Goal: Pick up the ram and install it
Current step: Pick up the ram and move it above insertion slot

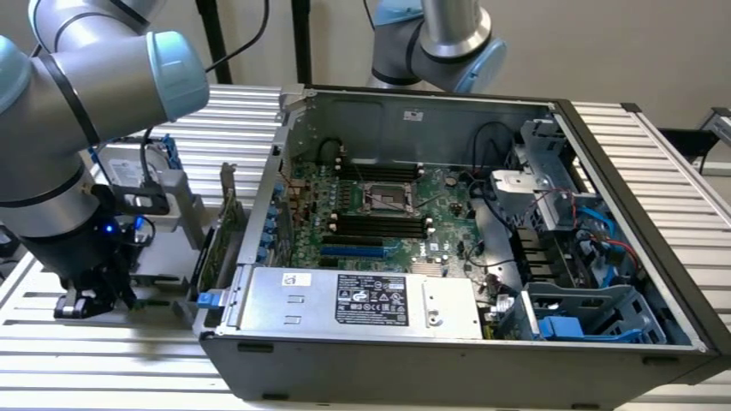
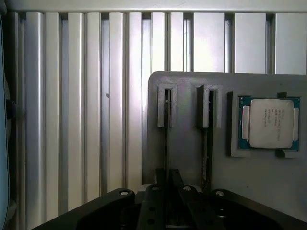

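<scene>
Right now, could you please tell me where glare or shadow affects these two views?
Exterior view: even light inside the computer case, but the gripper looks dark and shadowed. Wrist view: the table slats glare pale; slots in the holder are black.

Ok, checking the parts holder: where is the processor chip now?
In the wrist view, the processor chip lies flat in a square pocket of the grey holder, beside its two narrow slots, on the slatted aluminium table.

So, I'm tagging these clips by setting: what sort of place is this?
Probably a robotics lab bench for computer assembly: an open computer case lies on a slatted metal table, a robot arm stands beside it, and a grey parts holder carries a processor chip.
</scene>
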Available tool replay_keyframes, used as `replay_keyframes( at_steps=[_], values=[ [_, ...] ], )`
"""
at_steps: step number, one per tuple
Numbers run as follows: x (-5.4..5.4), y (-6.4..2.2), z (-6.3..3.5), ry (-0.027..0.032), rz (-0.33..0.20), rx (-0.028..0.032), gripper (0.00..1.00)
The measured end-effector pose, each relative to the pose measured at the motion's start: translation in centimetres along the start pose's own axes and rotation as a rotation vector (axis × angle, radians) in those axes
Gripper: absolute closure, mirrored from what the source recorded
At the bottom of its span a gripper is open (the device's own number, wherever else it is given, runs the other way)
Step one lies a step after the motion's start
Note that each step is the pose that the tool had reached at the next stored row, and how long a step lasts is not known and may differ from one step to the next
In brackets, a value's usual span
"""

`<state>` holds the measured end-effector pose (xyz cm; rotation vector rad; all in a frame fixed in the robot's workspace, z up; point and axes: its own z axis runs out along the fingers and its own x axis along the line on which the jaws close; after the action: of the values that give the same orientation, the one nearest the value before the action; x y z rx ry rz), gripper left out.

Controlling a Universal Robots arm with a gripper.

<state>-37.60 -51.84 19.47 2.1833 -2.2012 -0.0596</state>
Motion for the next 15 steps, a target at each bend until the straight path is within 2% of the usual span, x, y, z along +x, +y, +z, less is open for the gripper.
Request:
replay_keyframes(
  at_steps=[2, 4, 15],
  values=[
    [0.00, 0.00, -0.01, 0.0002, 0.000, -0.0005, 0.82],
    [0.00, -0.01, 0.00, 0.0000, 0.000, -0.0005, 0.86],
    [0.12, -0.01, -0.01, 0.0003, -0.006, -0.0004, 0.86]
  ],
)
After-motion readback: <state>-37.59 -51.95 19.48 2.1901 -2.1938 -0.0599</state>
